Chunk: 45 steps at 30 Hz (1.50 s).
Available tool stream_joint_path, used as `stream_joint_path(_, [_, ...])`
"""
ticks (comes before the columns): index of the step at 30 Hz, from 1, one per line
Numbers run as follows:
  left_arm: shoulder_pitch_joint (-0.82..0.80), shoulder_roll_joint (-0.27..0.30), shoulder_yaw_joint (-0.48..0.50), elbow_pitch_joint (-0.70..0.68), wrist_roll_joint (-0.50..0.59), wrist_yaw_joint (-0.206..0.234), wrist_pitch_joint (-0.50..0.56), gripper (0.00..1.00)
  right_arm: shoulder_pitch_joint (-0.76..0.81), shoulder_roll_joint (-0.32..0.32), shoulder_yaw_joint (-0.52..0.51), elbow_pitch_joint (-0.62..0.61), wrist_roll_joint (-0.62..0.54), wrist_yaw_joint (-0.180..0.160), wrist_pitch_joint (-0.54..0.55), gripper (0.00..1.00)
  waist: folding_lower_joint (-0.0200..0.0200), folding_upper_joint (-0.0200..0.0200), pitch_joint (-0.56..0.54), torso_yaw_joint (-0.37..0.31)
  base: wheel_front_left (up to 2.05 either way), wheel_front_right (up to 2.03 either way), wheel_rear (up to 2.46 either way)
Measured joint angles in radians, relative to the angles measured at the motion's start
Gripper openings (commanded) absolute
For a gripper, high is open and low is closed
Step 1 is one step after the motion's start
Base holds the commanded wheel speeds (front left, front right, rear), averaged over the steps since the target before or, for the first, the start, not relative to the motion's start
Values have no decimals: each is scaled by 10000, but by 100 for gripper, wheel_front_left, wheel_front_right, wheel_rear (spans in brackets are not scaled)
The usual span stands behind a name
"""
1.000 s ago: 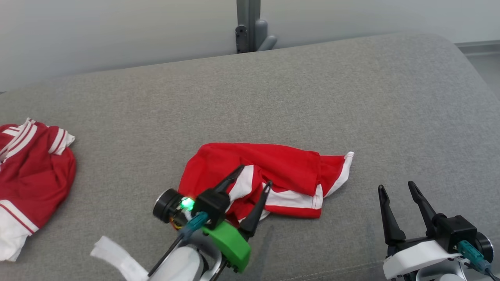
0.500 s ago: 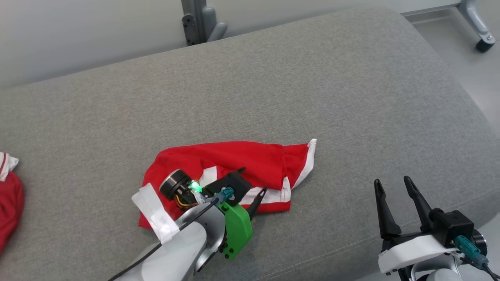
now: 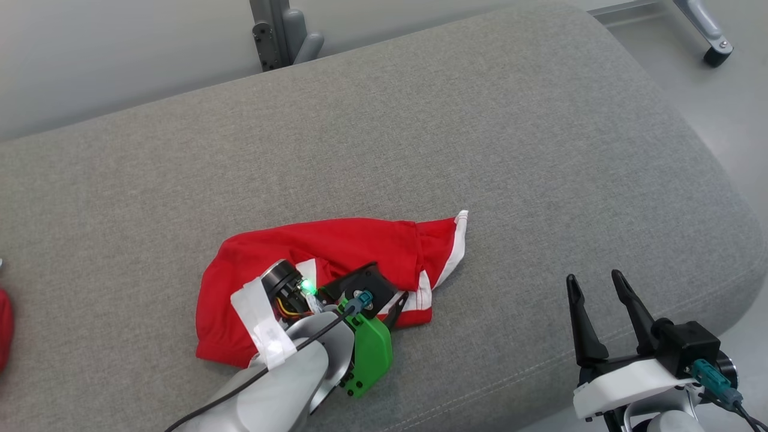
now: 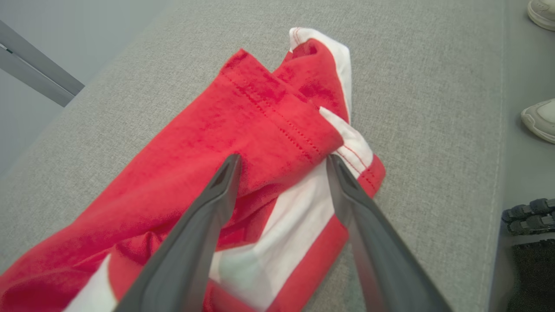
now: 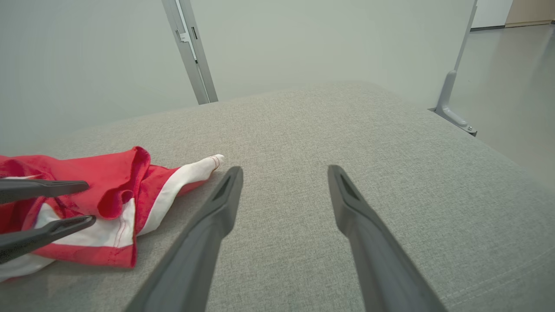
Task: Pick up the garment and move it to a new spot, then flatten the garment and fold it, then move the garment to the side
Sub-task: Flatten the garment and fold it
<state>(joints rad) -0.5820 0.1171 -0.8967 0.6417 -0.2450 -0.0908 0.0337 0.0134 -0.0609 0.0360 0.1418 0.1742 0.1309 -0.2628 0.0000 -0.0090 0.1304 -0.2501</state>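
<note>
Where half hidden in the head view, finds the left gripper [image 4: 284,158] plainly open in its own view, fingertips straddling the stitched hem of the crumpled red-and-white garment [image 3: 336,249] on the grey cushion [image 3: 480,150]; right gripper [image 3: 593,277] open, empty, well apart.

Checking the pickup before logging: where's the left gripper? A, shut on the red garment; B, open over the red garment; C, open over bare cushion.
B: the left gripper stands open, spread over a fold of the red garment lying on the grey cushion.
</note>
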Motion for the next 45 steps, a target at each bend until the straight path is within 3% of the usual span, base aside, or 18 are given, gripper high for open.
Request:
stream_joint_path(4, [-114,-81,-81,420,10,31,-104,100,-85,15,94,10,25,0,0,100,0,0,61,-105,0,0,0])
stream_joint_path(5, [-164,-96,-79,516,10,31,-138,91,-97,17,111,10,44,0,0,100,0,-1,79,-134,0,0,0])
stream_joint_path(7, [-332,-138,-21,763,-35,33,-299,6,-124,31,119,36,56,0,0,100,0,0,134,-240,0,0,0])
stream_joint_path(8, [-386,-163,15,803,-90,46,-360,0,-132,29,104,38,67,0,0,100,0,-1,149,-272,0,0,0])
stream_joint_path(22, [-2201,-460,809,897,-895,50,-550,0,-337,75,435,138,111,0,0,100,0,-1,290,-848,0,0,0])
stream_joint_path(34, [-3187,-332,1816,3014,-1808,182,-1057,0,-476,92,1016,316,313,0,0,100,0,0,704,-1969,0,0,0])
stream_joint_path(42, [-4154,136,2130,4238,-1847,472,-1486,0,-594,90,1262,267,527,0,0,100,0,0,1263,-2616,0,0,0])
stream_joint_path(43, [-4154,136,2130,4238,-1847,472,-1486,2,-594,90,1262,267,527,0,0,100,0,0,1263,-2616,0,0,0])
stream_joint_path(45, [-4297,230,2127,4548,-1843,472,-1494,24,-614,92,1338,261,546,0,0,100,0,-1,1421,-2732,0,0,0])
